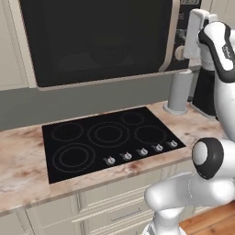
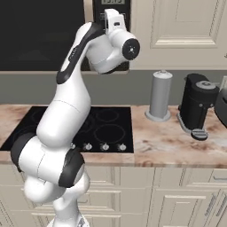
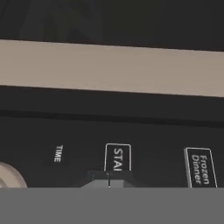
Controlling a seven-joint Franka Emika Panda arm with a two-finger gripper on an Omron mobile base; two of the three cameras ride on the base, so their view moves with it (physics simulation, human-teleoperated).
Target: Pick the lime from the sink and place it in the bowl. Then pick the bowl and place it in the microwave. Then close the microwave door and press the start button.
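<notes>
Microwave (image 1: 92,36) hangs above the black cooktop (image 1: 108,140), its wide dark glass microwave door (image 1: 98,39) lying flush against the front, silver frame edge at 3 o'clock. Right of that frame sits the black control panel (image 2: 111,26), and the white arm reaches up to it. From the hand camera, the claw (image 3: 108,184) has its dark tips pressed together into one narrow point with no gap and nothing between them, resting just at the lower edge of a white-outlined button (image 3: 117,158) reading "STA", the rest cut off. At 9 o'clock from that button is the word "TIME" (image 3: 58,153); at 3 o'clock another boxed label reads "Frozen Dinner" (image 3: 201,168). A pale knob (image 3: 8,176) peeks in at the far left. On the counter (image 2: 168,142) stand a grey paper-towel roll (image 2: 159,95) and a black coffee machine (image 2: 197,106).
</notes>
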